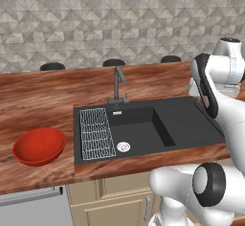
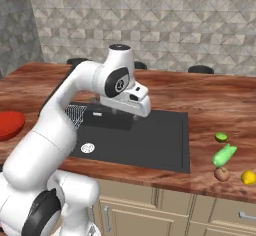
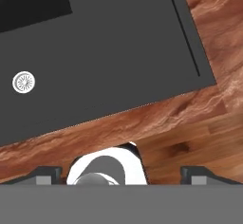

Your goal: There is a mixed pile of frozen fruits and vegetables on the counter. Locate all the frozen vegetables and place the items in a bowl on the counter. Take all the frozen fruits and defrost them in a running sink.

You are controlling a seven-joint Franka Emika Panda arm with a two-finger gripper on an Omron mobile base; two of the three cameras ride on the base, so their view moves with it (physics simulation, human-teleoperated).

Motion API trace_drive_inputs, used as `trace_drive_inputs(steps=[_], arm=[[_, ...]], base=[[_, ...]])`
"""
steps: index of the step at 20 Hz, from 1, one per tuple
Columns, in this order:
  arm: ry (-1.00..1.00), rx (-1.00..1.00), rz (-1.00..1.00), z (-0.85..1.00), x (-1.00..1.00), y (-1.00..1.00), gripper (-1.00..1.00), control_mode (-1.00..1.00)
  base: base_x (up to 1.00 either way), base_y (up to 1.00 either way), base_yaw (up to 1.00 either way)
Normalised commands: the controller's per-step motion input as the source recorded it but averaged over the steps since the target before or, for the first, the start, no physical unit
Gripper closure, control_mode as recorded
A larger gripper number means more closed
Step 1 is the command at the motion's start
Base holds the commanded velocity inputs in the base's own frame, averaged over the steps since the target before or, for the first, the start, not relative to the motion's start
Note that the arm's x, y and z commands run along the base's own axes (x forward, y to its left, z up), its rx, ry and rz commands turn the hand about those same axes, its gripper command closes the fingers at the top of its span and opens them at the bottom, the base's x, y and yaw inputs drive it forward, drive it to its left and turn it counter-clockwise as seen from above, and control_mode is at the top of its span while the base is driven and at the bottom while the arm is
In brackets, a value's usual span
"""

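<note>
The pile lies on the counter right of the sink: a lime (image 2: 221,137), a long green vegetable (image 2: 224,155), a reddish-brown apple (image 2: 222,173) and a lemon (image 2: 248,177). At the far left of the counter sits the red bowl (image 1: 38,146), whose edge is the red bowl (image 2: 10,125) in the right base view. My gripper (image 2: 125,111) hangs over the black sink (image 1: 143,129), well left of the pile. Its fingertips (image 3: 47,173) stand wide apart with nothing between them, so it is open. The sink basin (image 3: 104,52) and its drain (image 3: 23,82) lie below the hand.
A dark faucet (image 1: 117,84) stands behind the sink, and a wire rack (image 1: 95,134) lies in the basin's left part. Black stools (image 1: 114,62) line the counter's far side. Cabinet fronts (image 2: 150,210) run below the counter's front edge.
</note>
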Motion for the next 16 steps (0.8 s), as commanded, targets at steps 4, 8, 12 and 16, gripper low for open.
trace_drive_inputs(steps=[4,8,12,16], arm=[[0.13,0.0,-0.09,-0.17,0.07,-0.74,-1.0,-1.0],[0.12,-0.01,-0.1,-0.21,0.03,-0.62,-1.0,-1.0],[0.1,0.0,-0.08,-0.23,0.13,-0.72,-1.0,-1.0],[0.05,0.0,-0.04,-0.15,0.31,-0.77,-1.0,-1.0]], base=[[0.0,0.0,0.0],[0.0,0.0,0.0],[0.0,0.0,0.0],[0.0,0.0,0.0]])
